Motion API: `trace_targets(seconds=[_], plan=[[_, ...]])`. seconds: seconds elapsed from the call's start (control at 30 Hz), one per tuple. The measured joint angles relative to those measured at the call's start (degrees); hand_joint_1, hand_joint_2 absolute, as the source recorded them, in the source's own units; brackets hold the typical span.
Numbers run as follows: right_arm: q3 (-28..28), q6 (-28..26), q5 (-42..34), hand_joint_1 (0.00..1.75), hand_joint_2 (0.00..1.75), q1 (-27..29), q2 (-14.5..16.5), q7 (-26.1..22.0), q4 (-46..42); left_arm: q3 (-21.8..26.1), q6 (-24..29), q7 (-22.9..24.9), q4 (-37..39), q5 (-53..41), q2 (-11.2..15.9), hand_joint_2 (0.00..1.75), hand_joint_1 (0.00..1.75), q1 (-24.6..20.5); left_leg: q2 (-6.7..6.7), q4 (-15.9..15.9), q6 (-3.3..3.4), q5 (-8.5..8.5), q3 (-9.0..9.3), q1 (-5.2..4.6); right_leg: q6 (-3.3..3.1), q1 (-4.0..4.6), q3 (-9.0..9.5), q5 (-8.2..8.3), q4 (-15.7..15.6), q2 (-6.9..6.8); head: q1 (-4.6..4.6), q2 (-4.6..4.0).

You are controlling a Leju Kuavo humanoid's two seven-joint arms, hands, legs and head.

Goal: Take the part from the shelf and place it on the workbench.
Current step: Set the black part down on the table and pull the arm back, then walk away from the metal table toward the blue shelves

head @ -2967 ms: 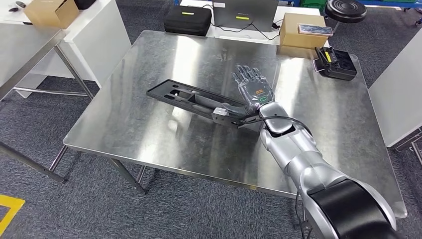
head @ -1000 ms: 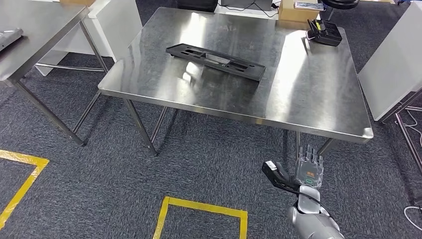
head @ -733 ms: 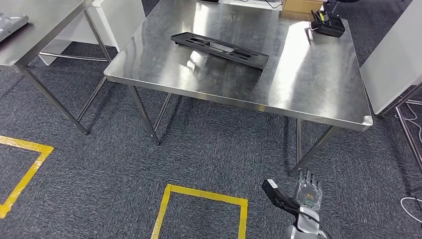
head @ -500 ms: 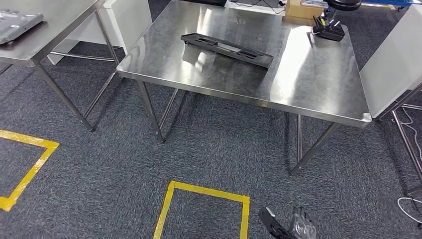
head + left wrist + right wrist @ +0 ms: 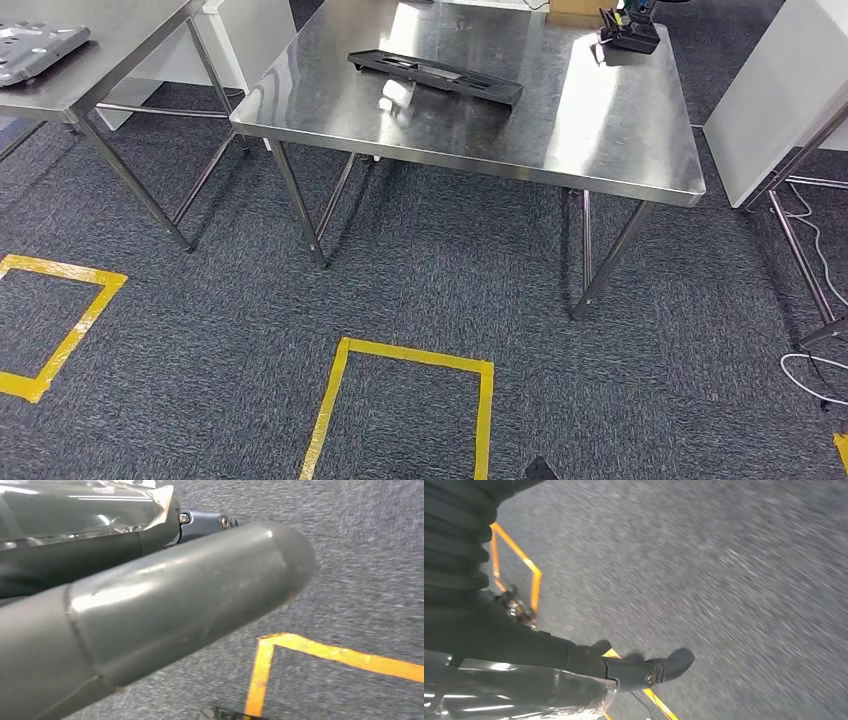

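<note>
Resting place: black part (image 5: 435, 76) lies flat on my steel workbench (image 5: 620, 150), far side.
Left hand (image 5: 150, 610): grasp state, I cannot tell.
Right hand (image 5: 549, 665): fingers extended over carpet, holding nothing.

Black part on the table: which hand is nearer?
Right hand, probably: over carpet at the head view's bottom edge, far short of the part. Left hand hangs over floor tape.

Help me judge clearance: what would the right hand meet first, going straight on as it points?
Probably the grey carpet floor; nothing lies between it and the right hand, though depth is unclear.
</note>
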Motion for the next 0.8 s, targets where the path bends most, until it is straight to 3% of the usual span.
trace_targets(seconds=[0.03,0.07,0.1,0.13,0.17,0.23,0.3,0.37,0.4,0.47,0.53,0.57,0.6,0.63,0.67,0.73,0.8], plan=[[-0.1,0.7,0.3,0.0,0.87,0.2,0.1,0.6,0.1,0.0,0.0,-0.1,0.0,0.0,0.1,0.0,0.0,0.0,-0.03,4.0,-0.17,-2.78,-0.79,0.04,-0.26,0.13,-0.72,0.71,0.1,-0.06,-0.03,0.0],[-0.3,1.4,0.5,0.0,0.44,0.4,0.1,1.2,0.2,0.0,0.0,-0.1,0.0,-0.1,0.1,0.0,0.0,0.0,-0.06,7.7,-0.3,-4.22,-1.26,0.07,-0.27,0.29,-1.48,1.39,0.2,-0.09,-0.04,0.0],[-0.4,2.2,0.6,0.0,0.0,0.6,0.2,1.5,0.3,0.0,0.0,-0.1,0.0,-0.2,0.2,0.0,0.0,0.0,-0.07,10.1,-0.37,-4.22,-1.08,0.09,-0.19,0.4,-2.34,2.03,0.4,-0.11,-0.03,0.0],[-0.5,3.1,0.8,0.0,0.44,0.8,0.3,1.7,0.4,0.0,0.0,-0.2,0.0,-0.3,0.3,0.0,0.0,0.0,-0.07,10.6,-0.34,-3.06,0.0,0.11,-0.05,0.46,-3.32,2.57,0.7,-0.13,-0.04,0.0],[-0.6,3.9,0.9,0.0,0.87,0.9,0.3,1.8,0.5,0.0,0.0,-0.2,0.0,-0.4,0.3,0.0,0.0,0.0,-0.08,8.9,-0.21,-1.47,2.09,0.11,0.13,0.49,-4.27,3.0,1.1,-0.11,-0.05,0.0],[-0.6,4.9,1.2,0.0,1.75,1.0,0.4,1.8,0.6,0.0,-0.1,-0.4,0.0,-0.5,0.4,0.0,0.0,-0.1,-0.22,1.0,0.29,-0.4,8.41,0.03,0.56,0.61,-5.87,3.67,2.1,0.0,-0.09,0.0],[-0.7,5.3,1.2,0.0,0.87,0.9,0.4,1.9,0.7,0.0,-0.2,-0.8,0.0,-0.5,0.5,0.0,0.0,-0.3,-0.37,-5.8,0.83,-1.73,12.75,-0.23,1.26,0.82,-6.82,4.47,2.6,0.0,-0.03,0.0],[-1.0,5.3,0.9,0.0,0.0,0.9,0.5,1.9,0.7,0.0,-0.4,-1.3,0.0,-0.7,0.6,0.0,0.0,-0.4,-0.36,-7.6,1.42,-1.93,12.95,-0.56,2.09,0.91,-7.37,5.38,2.6,-0.12,0.04,0.0],[-1.2,5.2,0.7,0.0,0.0,1.0,0.5,1.8,0.7,-0.1,-0.4,-1.4,0.0,-1.0,0.6,0.0,0.0,-0.4,-0.24,-7.8,1.84,-1.37,12.45,-0.6,2.35,0.82,-7.72,5.33,2.8,-0.1,0.03,0.0],[-1.7,5.0,0.3,0.0,0.0,1.2,0.6,1.8,0.7,-0.1,-0.4,-1.3,0.0,-1.4,0.7,0.0,0.0,-0.4,0.0,-8.2,2.77,-0.07,11.25,-0.47,2.25,0.76,-9.13,2.51,5.5,0.08,0.24,0.0],[-2.2,4.8,0.0,0.0,0.0,1.4,0.7,1.8,0.8,-0.2,-0.4,-1.0,0.0,-1.8,0.7,0.0,0.0,-0.4,0.15,-8.2,3.2,1.09,9.92,-0.44,1.8,0.51,-11.23,-2.47,11.9,0.22,0.48,0.0],[-2.3,4.8,0.0,0.0,0.0,1.5,0.7,1.8,0.8,-0.2,-0.4,-0.8,0.0,-1.9,0.7,0.0,0.0,-0.4,0.31,-8.2,3.17,1.7,9.16,-0.45,2.0,0.39,-12.09,-4.09,15.5,0.23,0.57,0.0],[-2.5,4.8,0.0,0.0,0.0,1.6,0.7,1.8,0.9,-0.2,-0.4,-0.5,0.0,-2.0,0.7,0.0,0.0,-0.3,0.51,-8.2,3.08,2.27,8.4,-0.44,2.5,0.24,-12.4,-4.55,18.2,0.23,0.61,0.0],[-2.7,4.8,0.0,0.0,0.0,1.6,0.7,1.8,0.9,-0.2,-0.4,-0.3,0.0,-2.1,0.7,0.0,0.0,-0.3,0.79,-8.1,2.96,2.77,7.71,-0.42,3.19,0.1,-11.95,-4.0,19.3,0.22,0.67,0.0],[-2.8,4.8,0.0,0.0,0.0,1.7,0.7,1.8,0.9,-0.2,-0.5,0.0,0.0,-2.1,0.7,0.0,0.0,-0.3,1.15,-8.0,2.77,3.23,7.05,-0.37,3.97,-0.09,-10.47,-2.77,18.4,0.12,0.71,0.0],[-3.0,4.8,0.0,0.0,0.0,1.7,0.8,1.9,1.0,-0.3,-0.6,0.2,0.0,-2.2,0.8,0.0,0.0,-0.2,1.94,-7.6,2.25,3.76,6.42,-0.42,4.88,-0.35,-4.37,-0.9,10.3,-1.52,0.82,0.0],[-3.1,4.9,-0.2,0.0,0.0,1.6,0.9,2.1,1.0,-0.3,-0.8,0.2,0.0,-2.2,0.8,0.0,0.0,-0.3,2.91,-7.0,1.59,4.12,6.19,-0.72,4.49,0.09,0.43,-1.22,2.6,-3.15,0.9,0.0]])
